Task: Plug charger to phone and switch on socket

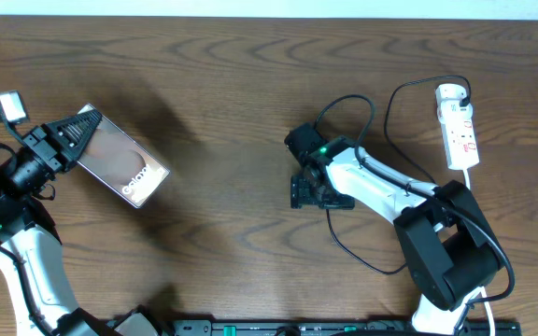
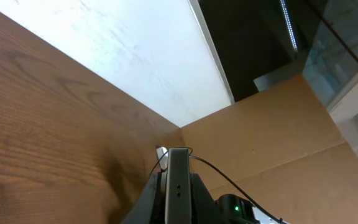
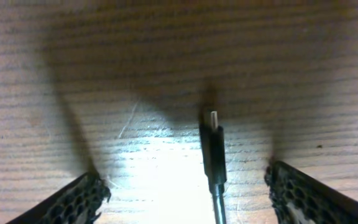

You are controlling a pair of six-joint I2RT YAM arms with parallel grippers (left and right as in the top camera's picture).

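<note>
spread right gripper (image 3: pixel 186 180) flanks the charger (image 3: pixel 214 155), left gripper (image 1: pixel 77 140) clamping the phone (image 1: pixel 129 163).

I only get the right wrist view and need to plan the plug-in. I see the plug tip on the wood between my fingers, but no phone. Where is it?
Observer: The phone is at the table's left side, well away from your right gripper.
Operator: Lying loose there?
Observer: No. The left gripper is shut on one end of it, with the screen facing up.
Operator: And the socket?
Observer: The socket lies near the table's right edge, on the other side of your arm from the phone.
</note>
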